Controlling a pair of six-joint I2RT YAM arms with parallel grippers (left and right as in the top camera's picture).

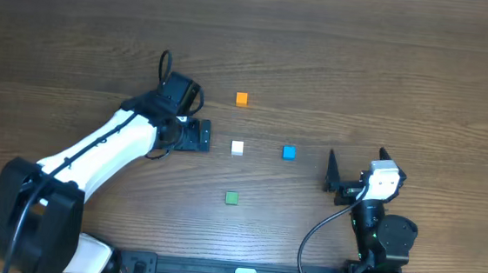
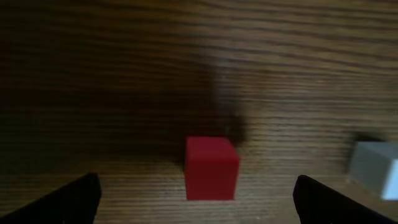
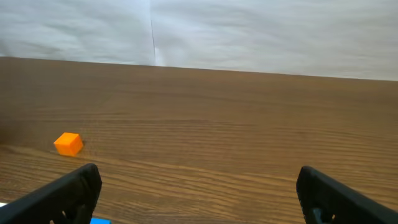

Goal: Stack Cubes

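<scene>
Left wrist view: left fingers (image 2: 74,202) wide about the red cube (image 2: 211,168), grasp not yet made

Finding 1. The left fingers stand wide apart, one on each side of the red cube, touching it on neither side; nothing is held. The cube sits flat on the tabletop (image 2: 124,74), roughly centred in the gap and slightly ahead of the tips. The white cube (image 2: 376,168) lies near, outside one finger.

Finding 2. The right fingers (image 3: 68,196) are likewise spread wide and empty, pointed across the tabletop with the orange cube (image 3: 68,144) well ahead of them.

Risks, as judged. If the fingers close from this depth, they may catch only the near edge, and the cube could tilt or squirt forward. If one finger makes contact first, the cube would be pushed sideways. The white cube sits close enough to be knocked by the outer finger. A skewed grip would spoil the later placement on a stack.

Pose. In the top view the left arm (image 1: 104,143) reaches from its base at lower left up to mid-tabletop, with the wrist just left of the white cube. The right arm (image 1: 377,225) is folded near its base, with the blue cube (image 1: 289,152) near its fingers and the green cube (image 1: 231,198) farther to the left
</scene>
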